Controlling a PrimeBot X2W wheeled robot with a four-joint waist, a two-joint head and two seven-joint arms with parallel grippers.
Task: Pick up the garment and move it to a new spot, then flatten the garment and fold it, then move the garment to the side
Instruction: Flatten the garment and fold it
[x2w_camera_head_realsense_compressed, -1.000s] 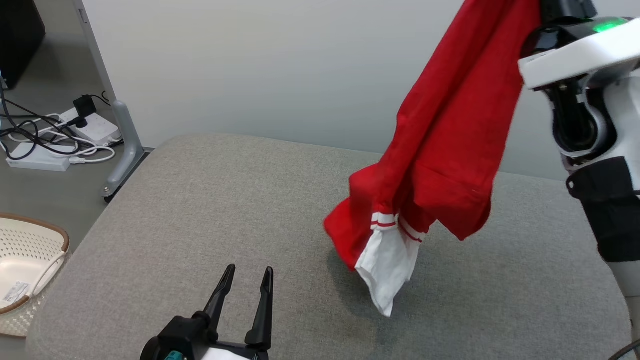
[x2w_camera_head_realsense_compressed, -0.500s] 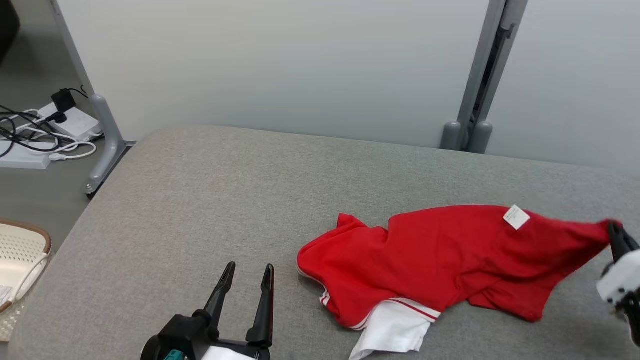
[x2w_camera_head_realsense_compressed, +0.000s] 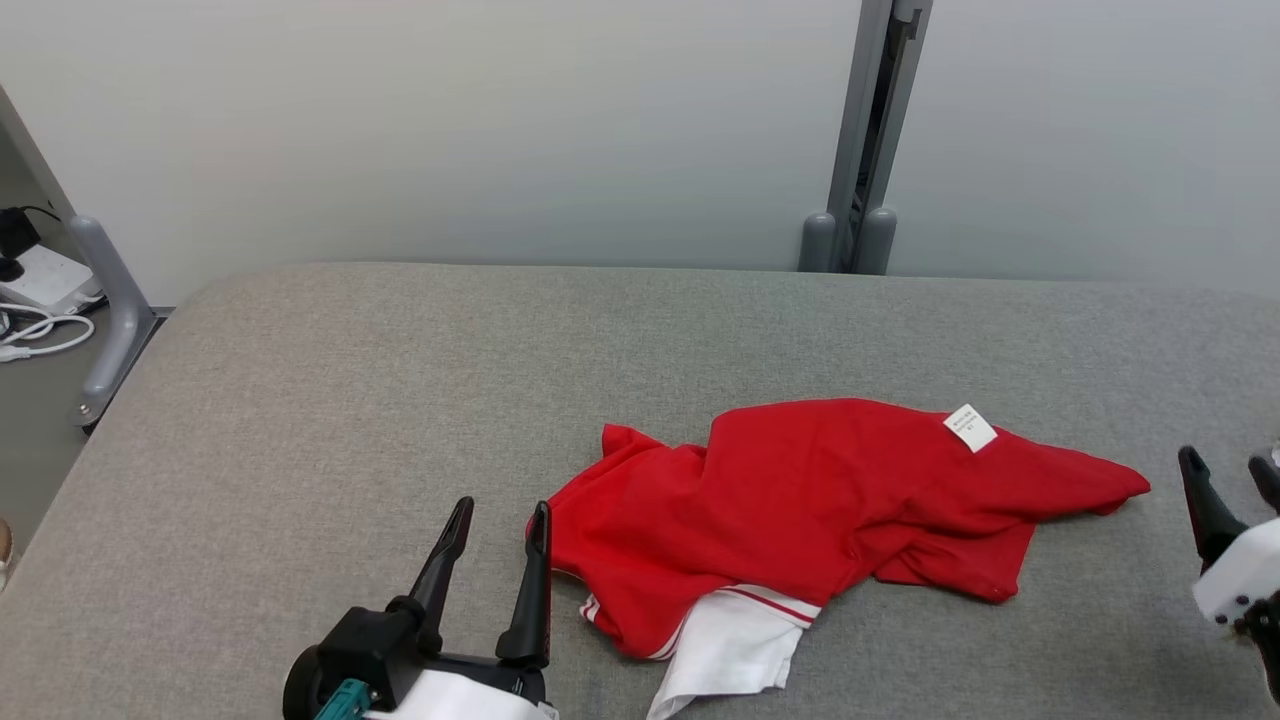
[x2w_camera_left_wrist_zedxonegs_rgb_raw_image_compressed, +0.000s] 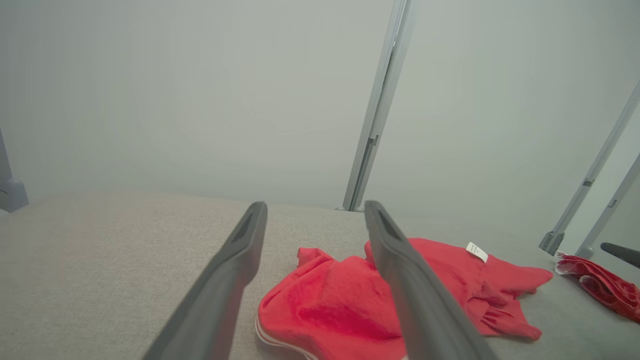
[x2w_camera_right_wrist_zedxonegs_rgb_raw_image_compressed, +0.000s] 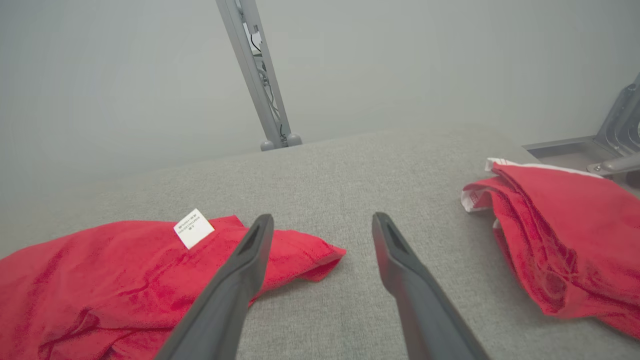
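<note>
The garment is red with a white striped sleeve and a small white tag. It lies crumpled on the grey padded table, right of centre. My left gripper stands open at the garment's left edge with nothing between its fingers; the left wrist view has the garment just beyond those open fingers. My right gripper is open just right of the garment's pointed right end and apart from it. In the right wrist view the cloth tip lies between and beyond the open gripper.
A second red garment lies bunched at the table's right end, also showing as a red heap in the left wrist view. A grey upright post stands behind the table against the pale wall. Cables and a power strip lie on the floor at left.
The garment hung from my raised, shut right gripper; it now lies on the table. The right gripper has opened and let go. The head camera has turned right.
</note>
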